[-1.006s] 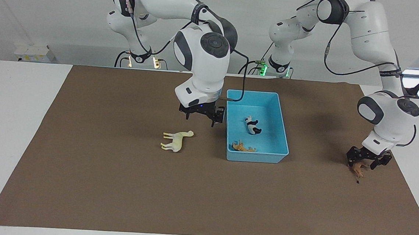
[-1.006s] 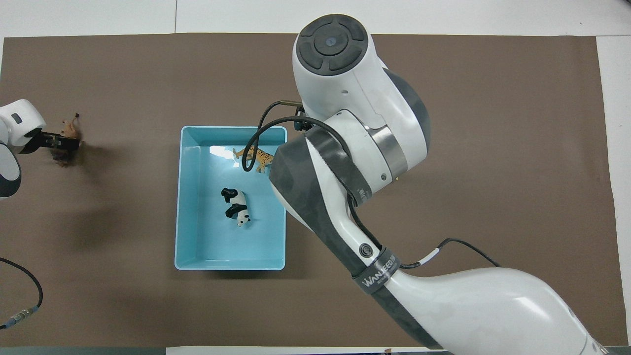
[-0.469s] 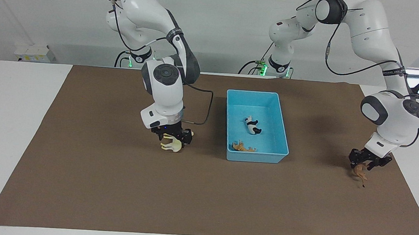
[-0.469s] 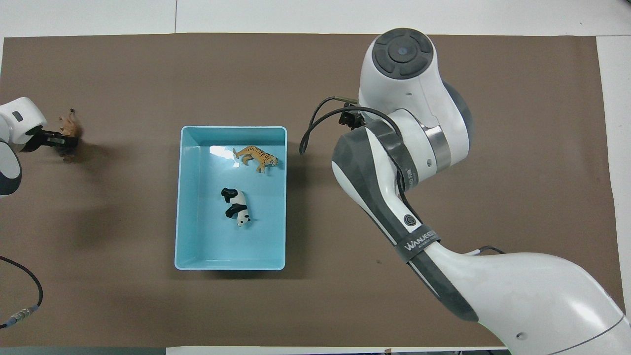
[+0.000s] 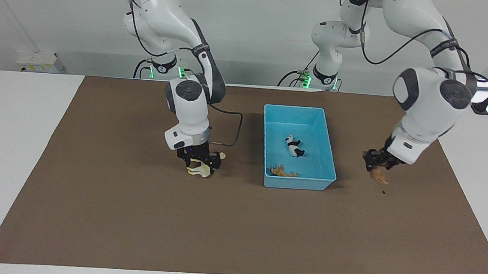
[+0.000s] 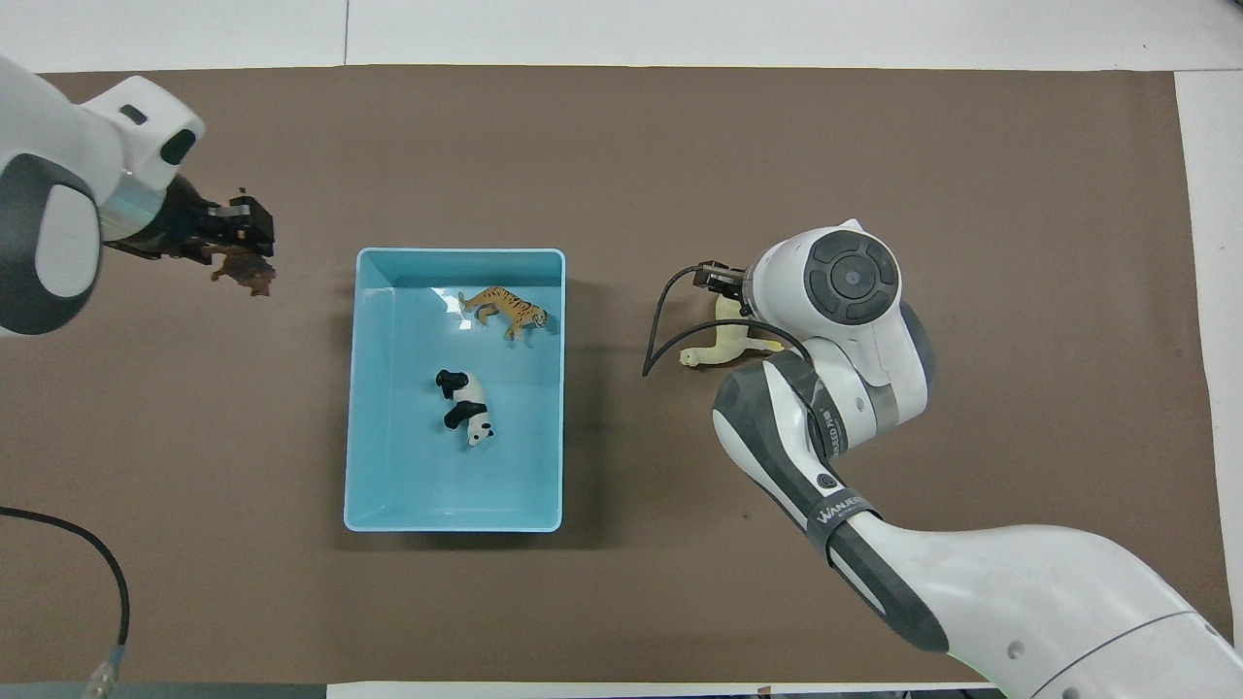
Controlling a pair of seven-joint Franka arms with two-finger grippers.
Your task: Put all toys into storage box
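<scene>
The left hand (image 5: pixel 374 161) is up in the air over the brown mat (image 5: pixel 135 215) between the box (image 5: pixel 331 157) and the left arm's end of the tabletop (image 5: pixel 12 138). Its fingers are clamped on the lion (image 5: pixel 378 175), which hangs below them clear of the mat; in the overhead view the lion (image 6: pixel 245 274) shows just under that hand (image 6: pixel 248 225).

The right hand (image 5: pixel 199 159) is down at the horse (image 5: pixel 201 169), which lies on the mat beside the box toward the right arm's end. Its fingers stand wide on either side of the horse's body; whether they touch it cannot be told. From overhead the arm hides part of the hand, and the horse's head and much of its body show.

Inside the box (image 6: pixel 369 408) the panda (image 6: pixel 464 406) lies on its side near the middle, and the tiger (image 6: pixel 505 309) lies farther from the robots, apart from it.
</scene>
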